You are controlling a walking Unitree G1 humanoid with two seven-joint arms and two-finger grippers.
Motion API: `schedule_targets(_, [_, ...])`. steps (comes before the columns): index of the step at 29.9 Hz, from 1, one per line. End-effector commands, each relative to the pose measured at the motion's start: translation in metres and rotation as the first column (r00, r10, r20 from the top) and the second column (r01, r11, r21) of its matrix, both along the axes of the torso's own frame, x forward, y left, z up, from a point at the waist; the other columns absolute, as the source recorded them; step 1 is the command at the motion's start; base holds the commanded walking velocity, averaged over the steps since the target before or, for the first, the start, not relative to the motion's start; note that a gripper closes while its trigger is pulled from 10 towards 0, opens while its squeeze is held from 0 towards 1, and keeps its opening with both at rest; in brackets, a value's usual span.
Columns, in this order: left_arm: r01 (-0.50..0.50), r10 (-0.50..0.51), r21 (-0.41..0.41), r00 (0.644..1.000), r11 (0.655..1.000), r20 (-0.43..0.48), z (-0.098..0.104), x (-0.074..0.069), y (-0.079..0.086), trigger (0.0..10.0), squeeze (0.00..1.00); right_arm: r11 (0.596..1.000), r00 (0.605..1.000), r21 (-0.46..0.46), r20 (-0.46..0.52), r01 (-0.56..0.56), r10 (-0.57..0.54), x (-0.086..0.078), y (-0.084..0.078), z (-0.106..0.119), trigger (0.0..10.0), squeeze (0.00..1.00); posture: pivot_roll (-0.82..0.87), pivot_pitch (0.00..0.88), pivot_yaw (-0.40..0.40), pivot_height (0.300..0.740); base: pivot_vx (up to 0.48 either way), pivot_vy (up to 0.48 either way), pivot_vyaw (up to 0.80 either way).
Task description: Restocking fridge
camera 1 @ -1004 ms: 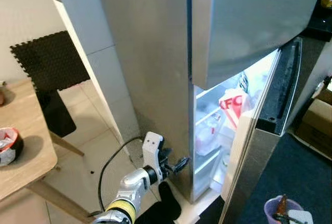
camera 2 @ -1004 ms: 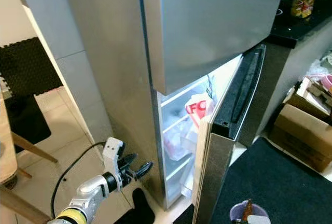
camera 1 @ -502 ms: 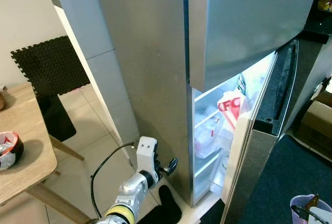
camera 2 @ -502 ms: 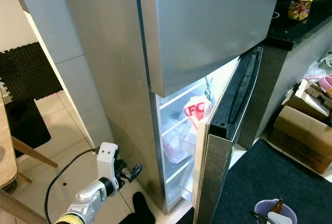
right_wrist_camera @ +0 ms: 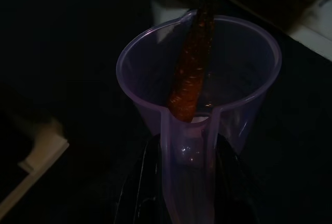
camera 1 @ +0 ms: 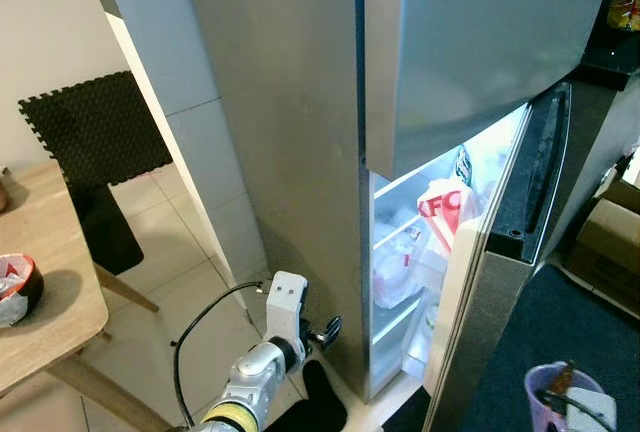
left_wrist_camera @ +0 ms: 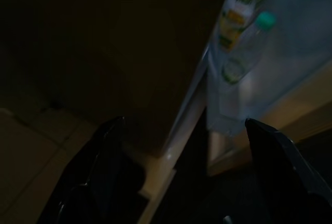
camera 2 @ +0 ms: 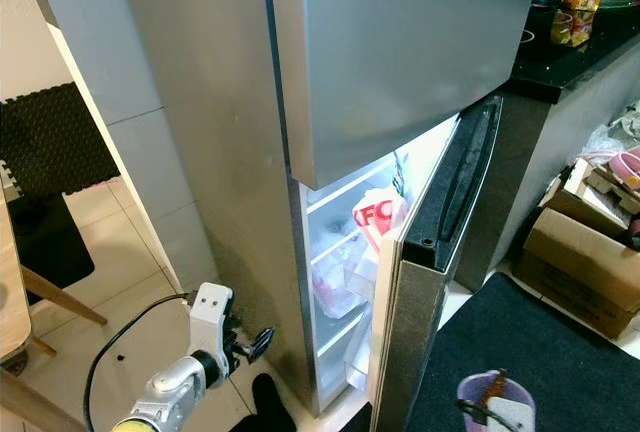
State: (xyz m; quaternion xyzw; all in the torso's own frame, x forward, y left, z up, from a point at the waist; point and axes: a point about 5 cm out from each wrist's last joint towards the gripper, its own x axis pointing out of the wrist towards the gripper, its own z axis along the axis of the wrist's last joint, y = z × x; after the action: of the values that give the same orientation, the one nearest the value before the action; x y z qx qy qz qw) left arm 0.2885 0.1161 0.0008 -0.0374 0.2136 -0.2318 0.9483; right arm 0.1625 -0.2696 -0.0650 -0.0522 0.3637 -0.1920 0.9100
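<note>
Two grippers matter here, and the head views place them on opposite sides of the opening. From the left eye, the left gripper [camera 1: 327, 330] hangs low beside the steel side wall of the fridge [camera 1: 290, 152], its black fingers a little apart and holding nothing, just short of the lit compartment to its right. The lower fridge door [camera 1: 500, 282] stands ajar, and behind its edge a white bag with red lettering [camera 1: 447, 210] and some clear bags crowd the shelves.

From the right eye, a purple cup [camera 2: 490, 399] sits at the bottom edge of the frame over the dark mat [camera 2: 560, 352], on the outer side of the door, so the door stands between the cup and the shelves.

Along the left wrist, both fingertips [left_wrist_camera: 104, 146] frame the fridge's bottom corner, with a bottle with a teal cap [left_wrist_camera: 244, 42] showing ahead in the lit interior.

Along the right wrist, the right gripper [right_wrist_camera: 187, 182] is closed on the cup's handle, and a long orange-brown item, probably a carrot [right_wrist_camera: 191, 68], leans upright inside against the rim.

To do this step well, I judge the door should be swung wider first, since the gap looks narrow for the cup. The cup ought to stay level while it travels round the door's edge, or the leaning item may tip out. A free shelf spot is hard to pick from here, given the bags.
</note>
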Motion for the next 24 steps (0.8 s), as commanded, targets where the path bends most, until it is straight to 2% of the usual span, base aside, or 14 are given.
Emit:
schedule_targets(1, [-0.003,0.003,0.042,1.000,0.999,-0.012,-0.005,-0.004,0.010,10.0,0.00,1.000,1.000,0.003,-0.015,-0.008,0.008,-0.001,0.002,-0.002,10.0,0.00,-0.13,0.011,0.034,0.740,0.000,0.000,0.00])
schedule_targets(4, [-0.017,0.019,0.064,0.999,0.998,-0.030,-0.011,-0.010,0.015,10.0,0.00,1.000,0.998,0.003,-0.048,-0.030,0.030,-0.002,0.001,-0.003,10.0,0.00,-0.11,0.020,-0.005,0.740,0.000,0.000,0.00])
schedule_targets(10, [-0.035,0.037,0.048,0.998,0.998,-0.043,-0.015,-0.015,0.019,10.0,0.00,0.999,0.998,0.017,-0.059,-0.029,0.030,-0.004,0.000,-0.004,10.0,0.00,-0.11,0.021,0.001,0.740,0.000,0.000,0.00])
schedule_targets(14, [0.007,-0.003,0.086,0.999,0.996,-0.045,-0.018,-0.019,0.017,10.0,0.00,0.999,0.998,0.031,-0.066,-0.010,0.012,-0.009,0.002,-0.007,10.0,0.00,-0.12,0.021,0.013,0.740,0.000,0.000,0.00])
schedule_targets(24, [0.034,-0.033,0.071,0.999,0.997,-0.021,-0.010,-0.010,0.008,10.0,0.00,0.999,0.997,0.049,-0.077,0.016,-0.012,-0.015,0.003,-0.010,10.0,0.00,-0.13,0.022,0.040,0.740,0.000,0.000,0.00])
